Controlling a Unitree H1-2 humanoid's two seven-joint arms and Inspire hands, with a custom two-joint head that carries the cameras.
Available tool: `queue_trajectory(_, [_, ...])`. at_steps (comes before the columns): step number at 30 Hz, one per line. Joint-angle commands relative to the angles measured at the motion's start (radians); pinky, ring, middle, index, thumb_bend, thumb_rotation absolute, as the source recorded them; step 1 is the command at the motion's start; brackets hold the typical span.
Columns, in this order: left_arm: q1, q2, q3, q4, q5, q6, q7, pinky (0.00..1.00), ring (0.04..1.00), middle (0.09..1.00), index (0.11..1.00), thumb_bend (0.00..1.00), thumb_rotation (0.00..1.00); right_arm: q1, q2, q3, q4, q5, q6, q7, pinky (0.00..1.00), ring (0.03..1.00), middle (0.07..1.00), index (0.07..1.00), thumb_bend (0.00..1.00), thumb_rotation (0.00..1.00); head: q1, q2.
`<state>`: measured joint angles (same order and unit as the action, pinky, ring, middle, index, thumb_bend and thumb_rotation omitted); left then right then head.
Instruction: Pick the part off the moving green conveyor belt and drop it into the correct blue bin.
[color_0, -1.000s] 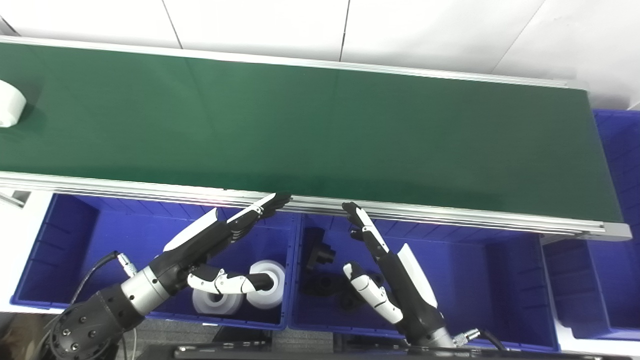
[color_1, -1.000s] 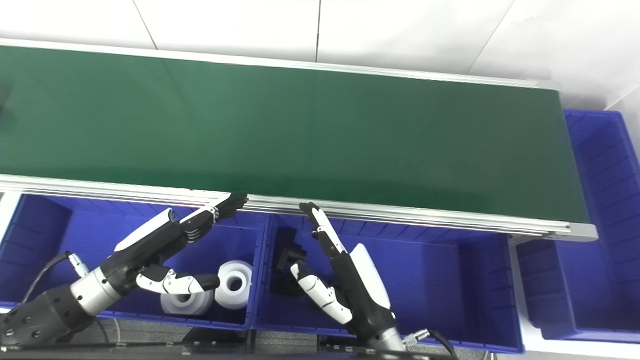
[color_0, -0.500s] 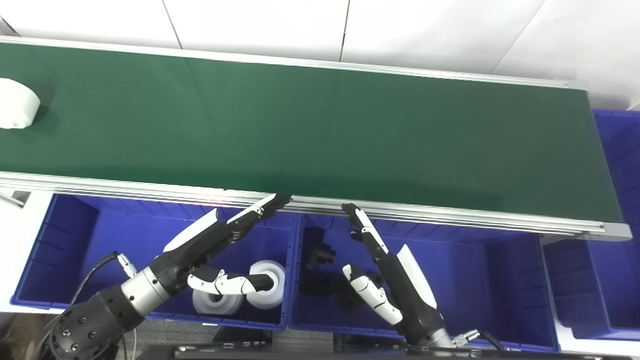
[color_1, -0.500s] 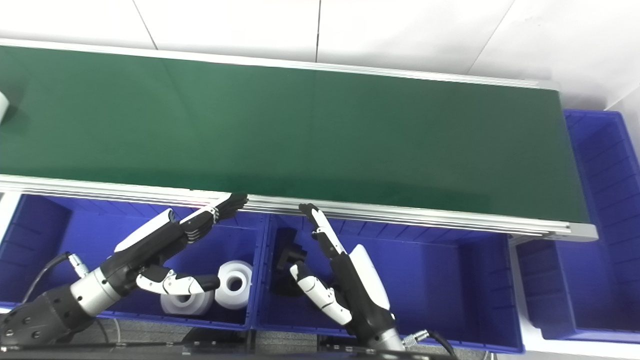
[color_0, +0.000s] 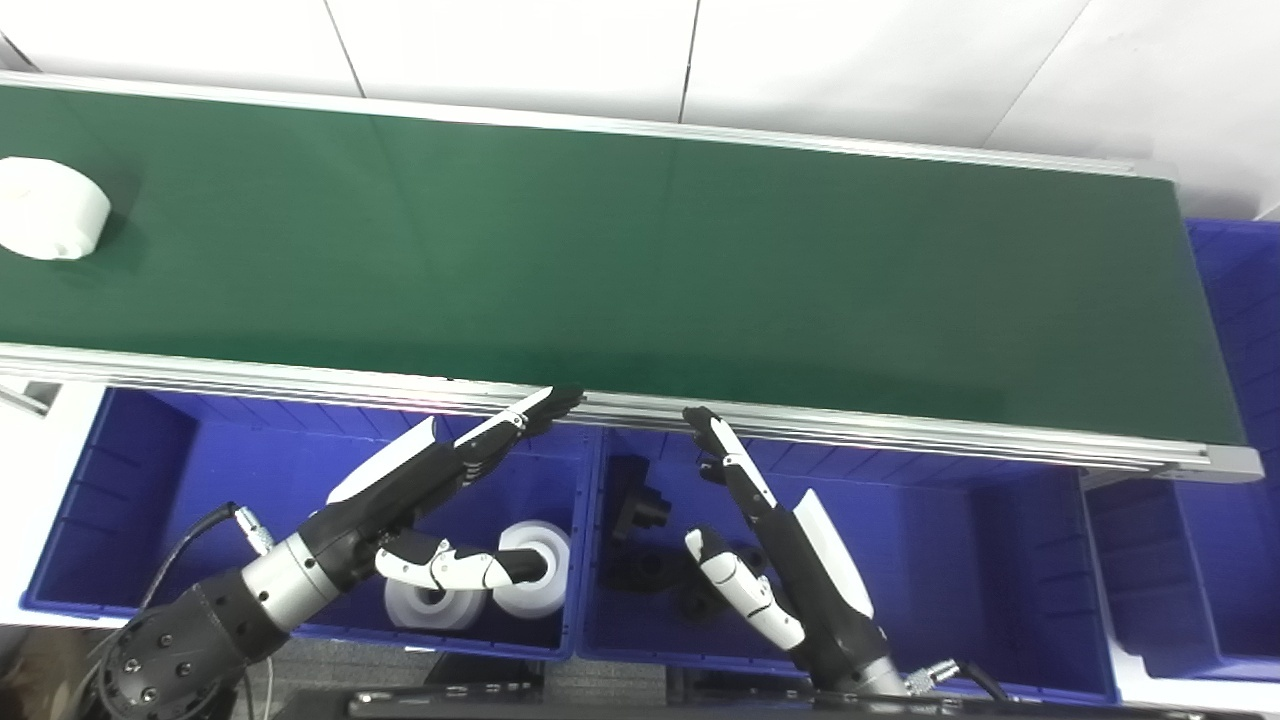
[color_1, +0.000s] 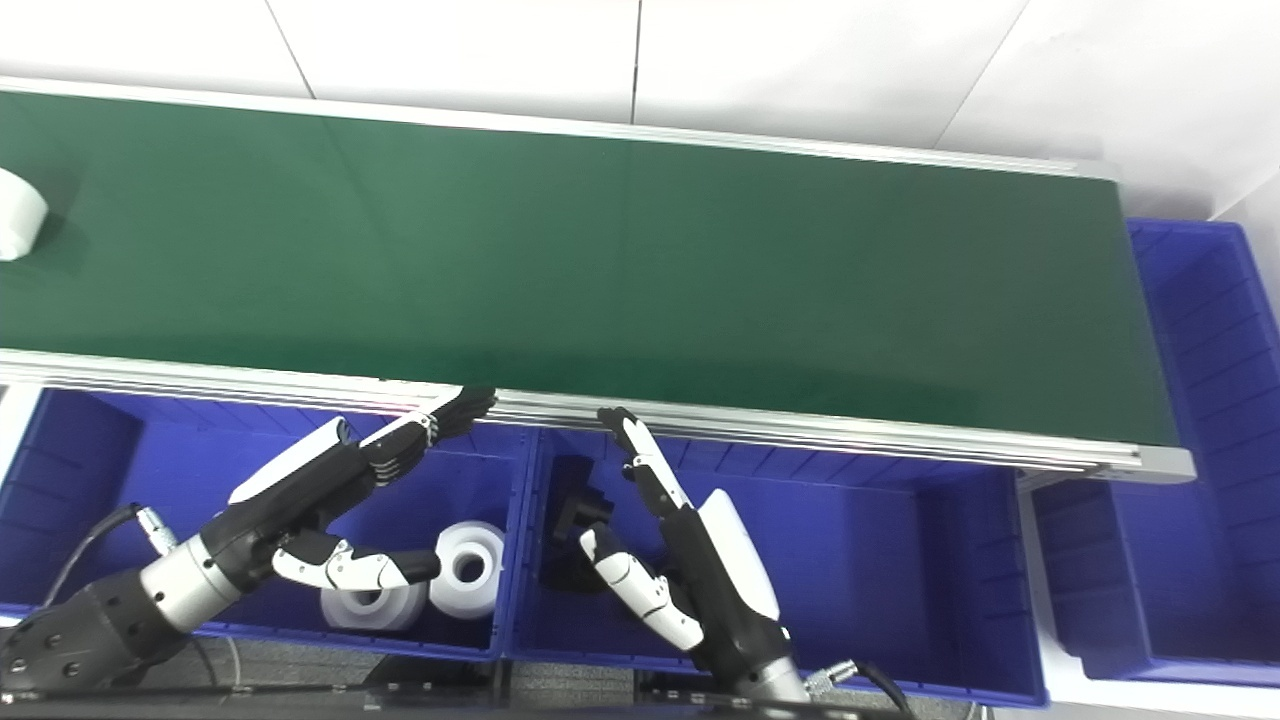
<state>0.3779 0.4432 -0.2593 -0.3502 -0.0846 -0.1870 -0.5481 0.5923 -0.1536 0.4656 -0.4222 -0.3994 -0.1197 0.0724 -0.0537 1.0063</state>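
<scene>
Left hand (color_0: 420, 480), black w/ white shell: fingers (color_0: 520, 418) stretched out straight, side by side, tips up at the near silver rail of the long green conveyor belt (color_0: 640, 260); can't tell if tips touch the rail. Thumb splayed wide off to the side, low over the bin. Holds nothing. Right hand (color_0: 770, 540), same build: fingers (color_0: 725, 450) also extended toward the rail, thumb spread apart below them, grip empty. Both hands hover over the bins, not on the belt.

The white round plastic part (color_0: 50, 207) lies on the belt at its far left end, well apart from both hands. In the right eye view it's cut off by the picture's left edge, only a sliver showing.

Front-left blue plastic bin (color_0: 130, 480) holds two white ring-shaped parts (color_0: 480, 590), partly covered by left thumb. Middle blue plastic bin (color_0: 960, 560) holds black parts (color_0: 640, 520); shapes hard to make out, dark on dark, right hand hides some. A third blue bin (color_1: 1200, 420) sits at the belt's right end, cut off at the frame edge, contents not visible.
</scene>
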Motion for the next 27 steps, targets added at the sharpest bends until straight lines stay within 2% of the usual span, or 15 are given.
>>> queue_trajectory(1, [0.007,0.011,0.005,-0.022,-0.008,-0.019,0.008,1.0,1.0,1.0,1.0,0.36,0.42,0.007,0.004,0.004,-0.03,0.002,-0.052,-0.003,0.9,0.968,1.0,0.98,0.43,1.0,0.0,0.002])
queue_trajectory(6, [0.006,0.014,0.006,-0.022,-0.008,-0.024,0.006,1.0,1.0,1.0,1.0,0.37,0.44,0.009,0.005,0.005,-0.03,-0.002,-0.051,-0.004,0.9,0.967,1.0,0.978,0.43,1.0,-0.004,0.002])
queue_trajectory(12, [0.007,0.012,0.005,-0.022,-0.014,-0.024,0.006,1.0,1.0,1.0,1.0,0.37,0.4,0.01,0.005,0.005,-0.031,-0.004,-0.053,-0.006,0.89,0.964,1.0,0.978,0.43,1.0,-0.002,0.003])
queue_trajectory(22, [0.006,0.01,0.004,-0.022,-0.007,-0.022,0.008,1.0,1.0,1.0,1.0,0.37,0.4,0.008,0.004,0.003,-0.028,0.0,-0.052,-0.004,0.9,0.965,1.0,0.979,0.44,1.0,-0.001,0.002])
queue_trajectory(25, [0.006,0.005,0.003,-0.018,0.003,-0.028,0.012,1.0,1.0,1.0,1.0,0.37,0.42,0.009,0.002,0.001,-0.018,0.003,-0.062,-0.009,0.9,0.964,1.0,0.977,0.44,1.0,0.018,-0.015])
queue_trajectory(26, [0.007,0.002,0.001,-0.012,0.003,-0.037,0.012,1.0,1.0,1.0,1.0,0.37,0.42,0.01,-0.001,-0.001,-0.012,0.006,-0.069,-0.011,0.9,0.964,1.0,0.977,0.44,1.0,0.038,-0.04])
queue_trajectory(27, [0.007,-0.001,-0.001,-0.007,0.002,-0.044,0.012,1.0,1.0,1.0,1.0,0.36,0.41,0.01,-0.003,-0.001,-0.008,0.007,-0.073,-0.012,0.9,0.963,1.0,0.977,0.43,1.0,0.038,-0.04])
